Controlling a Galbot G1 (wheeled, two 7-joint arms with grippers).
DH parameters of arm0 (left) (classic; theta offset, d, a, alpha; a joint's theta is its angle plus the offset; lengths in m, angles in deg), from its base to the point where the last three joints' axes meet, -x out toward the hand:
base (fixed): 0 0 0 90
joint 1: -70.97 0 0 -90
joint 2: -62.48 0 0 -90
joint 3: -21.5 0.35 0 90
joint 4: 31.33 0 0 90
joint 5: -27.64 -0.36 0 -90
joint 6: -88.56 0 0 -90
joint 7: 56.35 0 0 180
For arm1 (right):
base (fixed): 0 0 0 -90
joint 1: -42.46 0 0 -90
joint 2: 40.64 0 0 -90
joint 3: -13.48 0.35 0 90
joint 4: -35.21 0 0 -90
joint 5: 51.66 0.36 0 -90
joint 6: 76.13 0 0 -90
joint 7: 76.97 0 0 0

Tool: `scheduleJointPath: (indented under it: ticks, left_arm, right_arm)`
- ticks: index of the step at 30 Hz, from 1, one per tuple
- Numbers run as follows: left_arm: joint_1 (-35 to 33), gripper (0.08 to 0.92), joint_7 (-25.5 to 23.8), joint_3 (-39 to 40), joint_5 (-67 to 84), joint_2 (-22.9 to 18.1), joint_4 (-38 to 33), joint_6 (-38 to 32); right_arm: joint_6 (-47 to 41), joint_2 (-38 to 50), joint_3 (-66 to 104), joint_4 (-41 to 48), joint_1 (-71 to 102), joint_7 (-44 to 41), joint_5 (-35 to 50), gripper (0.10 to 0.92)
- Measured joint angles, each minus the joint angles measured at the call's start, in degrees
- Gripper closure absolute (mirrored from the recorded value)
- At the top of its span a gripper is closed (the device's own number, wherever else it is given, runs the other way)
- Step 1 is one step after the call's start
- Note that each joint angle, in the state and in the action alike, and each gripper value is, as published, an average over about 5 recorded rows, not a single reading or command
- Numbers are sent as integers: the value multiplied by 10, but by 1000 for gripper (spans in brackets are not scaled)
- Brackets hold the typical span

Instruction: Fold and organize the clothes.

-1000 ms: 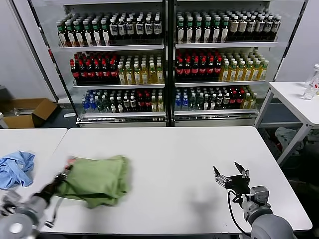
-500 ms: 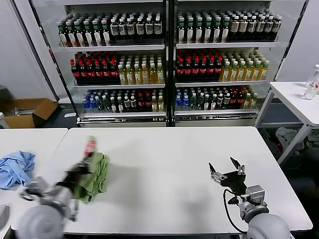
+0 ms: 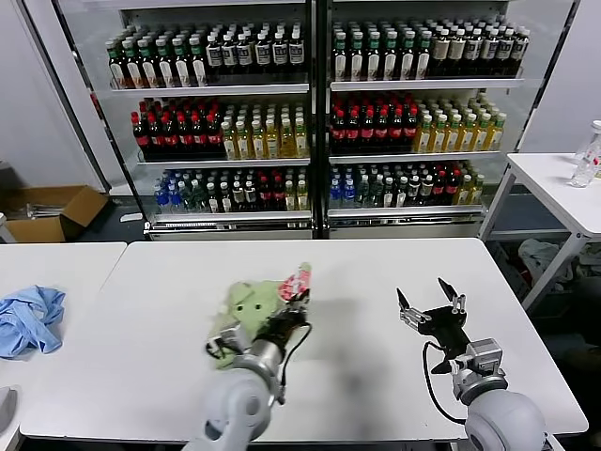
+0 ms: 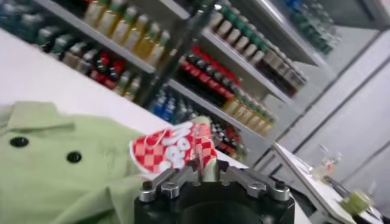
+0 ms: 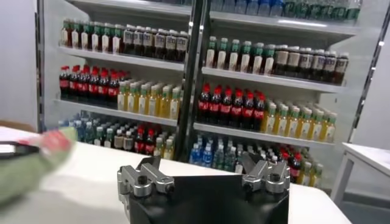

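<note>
The light green shirt (image 3: pixel 249 299) is spread out above the middle of the white table (image 3: pixel 376 272). My left gripper (image 3: pixel 294 294) is starting to open on a fold of it, next to the red-and-white printed graphic (image 3: pixel 295 283). In the left wrist view the green fabric (image 4: pixel 67 170) with two dark buttons and the red-and-white print (image 4: pixel 173 149) sits right at the slightly open jaws (image 4: pixel 207 170). My right gripper (image 3: pixel 431 303) is open and empty above the table's right part. In the right wrist view (image 5: pixel 204 167) the shirt's blurred edge (image 5: pixel 27 164) shows at the left edge.
A light blue cloth (image 3: pixel 28 318) lies on the neighbouring table at the left. Drink coolers full of bottles (image 3: pixel 310 103) stand behind. A second white table (image 3: pixel 554 183) with a bottle stands at the right. A cardboard box (image 3: pixel 52 211) sits on the floor at the left.
My left gripper has carried the shirt from the table's left side to its middle, the cloth trailing spread out behind it. My right gripper has stayed open and risen slightly.
</note>
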Motion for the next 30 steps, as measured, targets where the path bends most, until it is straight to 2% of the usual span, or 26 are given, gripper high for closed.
scheduleJointPath:
  ticks: [5,10,18,23,30]
  left_arm:
    - [5,584,-14,24,-54,-11,-5,-7]
    - [-16,445,-25,22,-103,1,-36,-15]
    - [-77,222,-26,-57,-136,47,-82,-33]
    - [-117,179,-23,-118,-130,71,-103,-39]
    - [-154,177,-20,-164,-124,86,-125,-42]
  right_arm:
    - [-10,-6,-28,16,-27,0,17,203]
    - [-42,-25,-82,50,-75,10,48,203]
    - [-102,-84,-183,136,-173,39,126,203]
    - [-124,-121,-236,190,-224,59,169,238]
    - [-140,-146,-280,237,-268,94,214,432]
